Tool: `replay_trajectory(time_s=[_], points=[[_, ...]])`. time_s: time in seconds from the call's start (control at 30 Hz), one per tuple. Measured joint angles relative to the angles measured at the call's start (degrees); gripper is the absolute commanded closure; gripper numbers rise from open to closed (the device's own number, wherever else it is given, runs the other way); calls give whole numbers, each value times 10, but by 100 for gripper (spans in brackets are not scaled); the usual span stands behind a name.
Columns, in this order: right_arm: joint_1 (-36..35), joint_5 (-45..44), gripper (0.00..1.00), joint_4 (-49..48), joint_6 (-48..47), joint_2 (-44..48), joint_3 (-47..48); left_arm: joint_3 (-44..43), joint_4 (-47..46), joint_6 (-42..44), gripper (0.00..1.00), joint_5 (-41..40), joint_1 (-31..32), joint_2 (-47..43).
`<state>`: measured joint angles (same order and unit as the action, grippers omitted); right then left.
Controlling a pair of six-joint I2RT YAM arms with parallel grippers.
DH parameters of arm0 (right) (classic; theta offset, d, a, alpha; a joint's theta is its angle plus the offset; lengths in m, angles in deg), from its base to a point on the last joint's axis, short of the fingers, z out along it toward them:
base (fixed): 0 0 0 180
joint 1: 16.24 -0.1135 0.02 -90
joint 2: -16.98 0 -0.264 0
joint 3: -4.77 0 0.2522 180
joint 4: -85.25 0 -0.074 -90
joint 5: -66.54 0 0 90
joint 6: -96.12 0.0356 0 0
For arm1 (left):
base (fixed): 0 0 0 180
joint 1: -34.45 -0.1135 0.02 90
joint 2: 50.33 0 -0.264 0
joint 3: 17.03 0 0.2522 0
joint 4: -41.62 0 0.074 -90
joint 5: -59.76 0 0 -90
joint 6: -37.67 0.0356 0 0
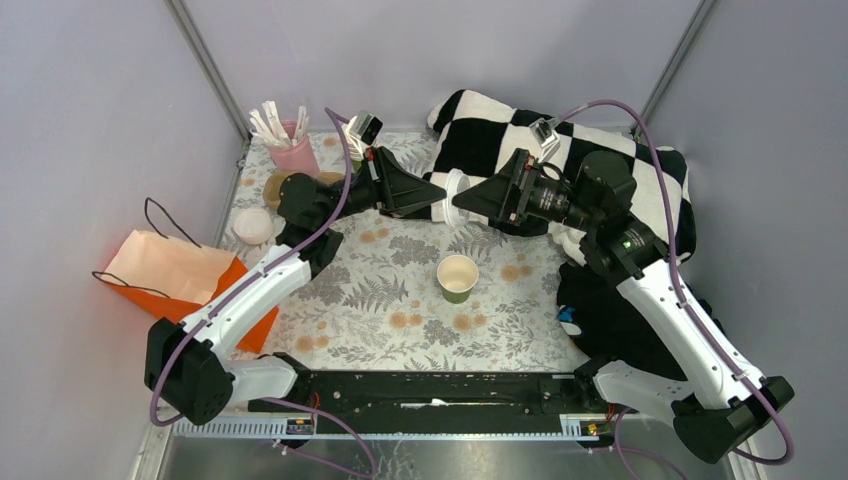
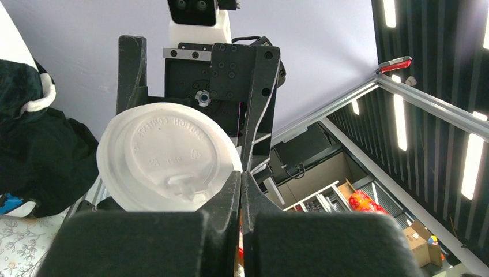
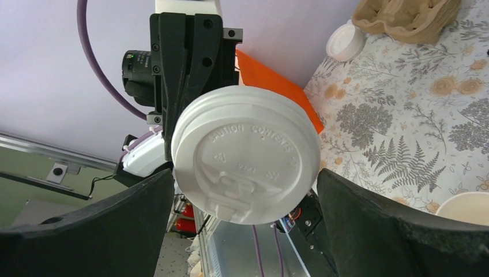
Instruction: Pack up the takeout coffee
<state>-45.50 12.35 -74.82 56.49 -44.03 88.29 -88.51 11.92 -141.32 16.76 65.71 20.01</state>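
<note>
Left tool (image 2: 241,180): clenched, my fingertips pressed together on the rim of the white lid (image 3: 248,151), which I hold up in the air over the far middle of the surface (image 1: 380,292).
Right tool (image 3: 245,173): released, my two fingers spread wide with the lid between them. Neither finger touches it.
White lid: tilted on edge. Its domed top with the raised lettering faces my right wrist camera, and its hollow underside faces my left one.
Green cup (image 1: 457,278): upright near the middle of the surface, a little toward the near edge, well below the lid and apart from both tools. Its top is open and its inside looks pale cream. I cannot tell whether it holds anything.
Pink cup (image 1: 295,155): upright in the far left corner, with a bunch of white sticks (image 1: 270,125) standing in it.
Pulp carrier (image 3: 403,14): just beside the pink cup, toward the near side. What sits in its wells I cannot tell.
Loose lid (image 1: 252,225): flat at the left edge, near the carrier.
Paper bag (image 1: 180,270): orange, lying on its side over the left edge with its black handles splayed. Its contents are hidden.
Checkered blanket (image 1: 520,130): bunched along the far right corner.
</note>
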Motion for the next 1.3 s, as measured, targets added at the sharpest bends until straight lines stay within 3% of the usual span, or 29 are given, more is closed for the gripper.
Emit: replay_trajectory(time_s=[1.3], points=[[27,54,0,-107,67,6,-56,-11,0,0,100,4,13,12]])
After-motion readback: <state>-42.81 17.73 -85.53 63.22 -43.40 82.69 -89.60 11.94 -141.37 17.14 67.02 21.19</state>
